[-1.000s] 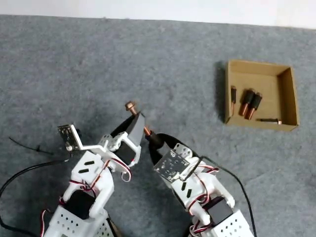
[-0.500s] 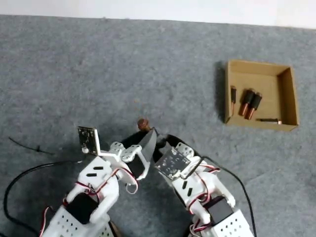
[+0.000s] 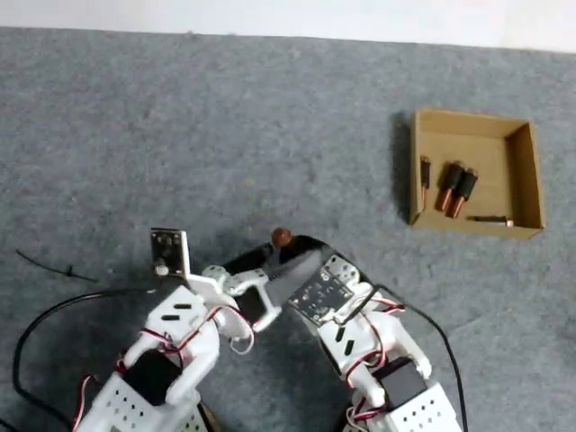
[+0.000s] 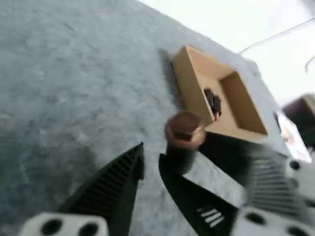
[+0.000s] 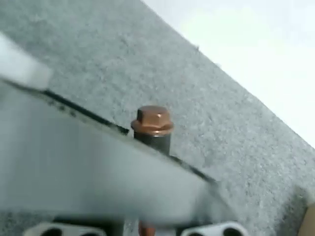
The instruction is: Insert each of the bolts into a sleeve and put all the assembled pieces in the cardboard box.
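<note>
A copper bolt (image 3: 282, 237) stands head-up in a black sleeve (image 4: 179, 158), so that little more than its hex head (image 5: 152, 120) shows above the sleeve. My right gripper (image 3: 295, 248) is shut on the sleeve, well above the carpet in front of both arms. My left gripper (image 4: 150, 164) sits right beside the sleeve, wide open with nothing between its fingers. One grey finger (image 5: 98, 167) of it crosses the right wrist view in front of the sleeve. The cardboard box (image 3: 522, 144) lies at the right with several assembled pieces (image 3: 450, 187) inside.
Grey carpet covers the table. A black cable tie (image 3: 54, 268) lies at the left, and a black cable (image 3: 40, 317) loops near the left arm's base. The two arms stand close together at the front. The box wall (image 4: 189, 81) also rises beyond the sleeve.
The left gripper swung right and towards the arms with the bolt. The bolt's shaft has gone down into the sleeve, and the left fingers no longer hold it.
</note>
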You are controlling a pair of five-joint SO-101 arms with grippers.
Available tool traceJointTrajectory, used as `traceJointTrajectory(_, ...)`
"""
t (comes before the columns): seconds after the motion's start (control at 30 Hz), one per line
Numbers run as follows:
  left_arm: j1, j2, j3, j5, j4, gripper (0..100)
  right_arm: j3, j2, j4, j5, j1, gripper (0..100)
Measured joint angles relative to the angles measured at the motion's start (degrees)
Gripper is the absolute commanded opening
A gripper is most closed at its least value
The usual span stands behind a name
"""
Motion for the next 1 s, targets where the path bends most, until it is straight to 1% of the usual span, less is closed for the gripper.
traceJointTrajectory(0.03, -0.8, 0.0, 0.0, 1.0, 0.0, 38, 0.0, -0.1, -0.1, 0.0, 0.0, 0.5)
traceJointTrajectory(0.1, -5.5, 0.0, -0.6, 5.8, 0.0, 37, 0.0, -0.1, -0.1, 0.0, 0.9, 0.5)
traceJointTrajectory(0.2, -17.1, 0.0, -2.3, 13.5, 0.0, 34, 0.0, -0.1, -0.1, 0.0, 3.2, 0.5)
traceJointTrajectory(0.27, -24.0, 0.0, -2.8, 15.6, 0.0, 30, 0.0, -0.1, -0.5, 0.0, 4.7, 0.5)
traceJointTrajectory(0.3, -25.5, 0.0, -2.9, 16.2, 0.0, 28, 0.0, -0.1, -1.1, -0.3, 5.5, 0.5)
traceJointTrajectory(0.4, -26.8, 0.0, -2.9, 16.3, 0.0, 20, 0.0, -0.1, -4.2, -5.1, 10.5, 0.5)
traceJointTrajectory(0.47, -27.3, 0.0, -2.9, 15.9, 0.0, 12, 0.0, -0.1, -7.3, -9.9, 15.7, 0.5)
traceJointTrajectory(0.53, -27.3, 0.0, -2.6, 13.6, -0.2, 2, 0.0, 0.0, -9.6, -13.3, 21.4, 0.5)
traceJointTrajectory(0.57, -27.3, 0.0, -2.0, 12.7, -0.9, 0, 0.0, 0.0, -10.0, -14.1, 23.6, 0.6)
traceJointTrajectory(0.63, -28.3, 0.0, -1.6, 11.0, -2.5, 3, 0.0, 0.0, -10.5, -14.5, 26.9, 0.6)
traceJointTrajectory(0.7, -30.3, 0.0, -1.5, 10.3, -3.4, 0, 0.0, 0.0, -11.2, -14.5, 29.4, 0.6)
traceJointTrajectory(0.83, -34.0, 0.0, -1.5, 9.8, -4.1, 1, 0.0, 2.2, -13.1, -11.8, 32.5, 0.6)
traceJointTrajectory(0.9, -34.6, 0.0, -1.5, 9.8, -4.1, 1, -1.1, 6.2, -13.8, -11.2, 33.8, 0.6)
traceJointTrajectory(1.0, -34.7, 0.0, -0.9, 9.7, -4.1, 1, -6.7, 16.8, -15.6, -11.1, 36.0, 0.6)
